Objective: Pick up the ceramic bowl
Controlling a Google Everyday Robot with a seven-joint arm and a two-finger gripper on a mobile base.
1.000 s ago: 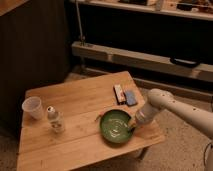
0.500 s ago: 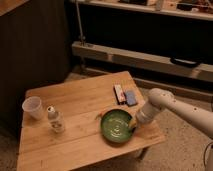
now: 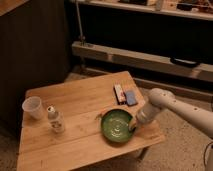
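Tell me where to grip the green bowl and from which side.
Grip the ceramic bowl at its right-hand rim, where the pincer is, coming down from above. It sits upright, wide and shallow, likely too wide to span, so pinch the thin wall.

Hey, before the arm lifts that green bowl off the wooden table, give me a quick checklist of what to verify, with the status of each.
1. The claw is at the right rim of the ceramic bowl: ok.
2. Firm hold on that rim: cannot tell.
3. The bowl rests flat on the table: ok.
4. The small bottle and the plastic cup stand well left of the bowl, apart from it: ok.
5. The light packet and the blue packet lie behind the bowl, not touching it: ok.
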